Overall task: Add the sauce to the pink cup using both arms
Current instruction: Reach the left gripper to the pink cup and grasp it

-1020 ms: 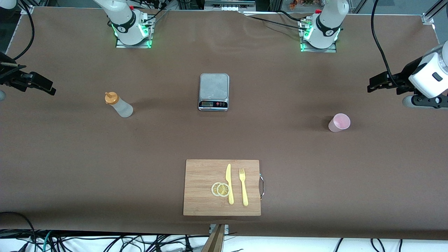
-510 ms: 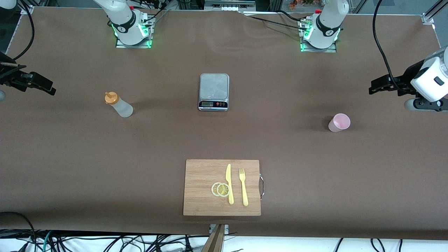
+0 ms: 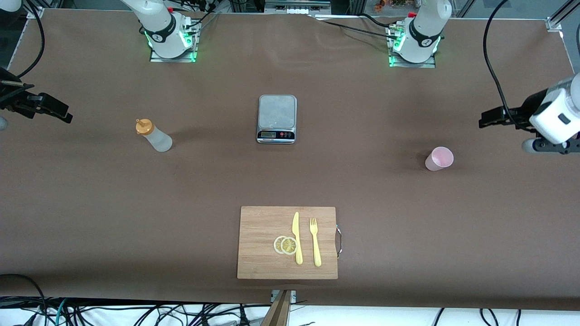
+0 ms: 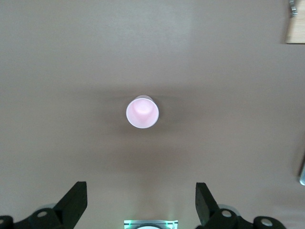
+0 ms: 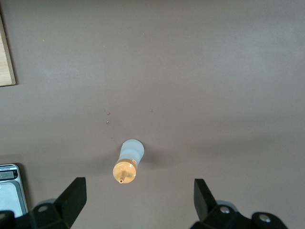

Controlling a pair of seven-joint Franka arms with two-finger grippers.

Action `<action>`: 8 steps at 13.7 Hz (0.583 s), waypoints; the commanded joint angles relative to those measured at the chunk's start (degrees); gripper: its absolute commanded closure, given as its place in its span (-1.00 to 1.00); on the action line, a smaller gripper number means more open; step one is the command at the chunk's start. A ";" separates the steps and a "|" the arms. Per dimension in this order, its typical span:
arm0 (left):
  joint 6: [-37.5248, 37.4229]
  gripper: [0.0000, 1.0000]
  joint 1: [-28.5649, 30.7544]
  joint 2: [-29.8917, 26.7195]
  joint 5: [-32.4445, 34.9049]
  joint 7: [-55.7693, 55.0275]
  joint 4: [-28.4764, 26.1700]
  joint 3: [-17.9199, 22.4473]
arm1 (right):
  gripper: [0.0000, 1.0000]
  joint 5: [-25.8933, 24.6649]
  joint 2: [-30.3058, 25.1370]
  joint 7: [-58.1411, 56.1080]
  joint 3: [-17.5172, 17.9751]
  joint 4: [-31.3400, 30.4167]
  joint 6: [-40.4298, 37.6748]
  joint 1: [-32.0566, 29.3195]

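Note:
The sauce bottle (image 3: 154,135), frosted white with an orange cap, stands on the brown table toward the right arm's end. In the right wrist view the sauce bottle (image 5: 127,162) shows from above. The pink cup (image 3: 439,158) stands upright toward the left arm's end, and the left wrist view looks down into the pink cup (image 4: 142,112). My left gripper (image 3: 484,118) hangs open over the table's edge, apart from the cup, and nothing is between the left gripper (image 4: 140,191) fingers. My right gripper (image 3: 63,115) is open and empty above its end of the table, and the right gripper (image 5: 138,188) is clear of the bottle.
A grey kitchen scale (image 3: 277,118) sits mid-table between bottle and cup. Nearer the front camera lies a wooden cutting board (image 3: 256,226) with a yellow knife (image 3: 297,237), a yellow fork (image 3: 315,242) and two lemon slices (image 3: 285,245). Both arm bases stand along the edge of the table farthest from the camera.
The left arm's wrist and gripper have shifted a little lower in the front view. The right arm, bottle and cup have not moved.

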 commanded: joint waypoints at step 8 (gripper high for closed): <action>29.88 -1.00 1.68 2.65 1.61 12.50 -23.45 3.43 | -1.00 0.34 -0.56 -1.09 0.22 -0.37 -0.45 -0.33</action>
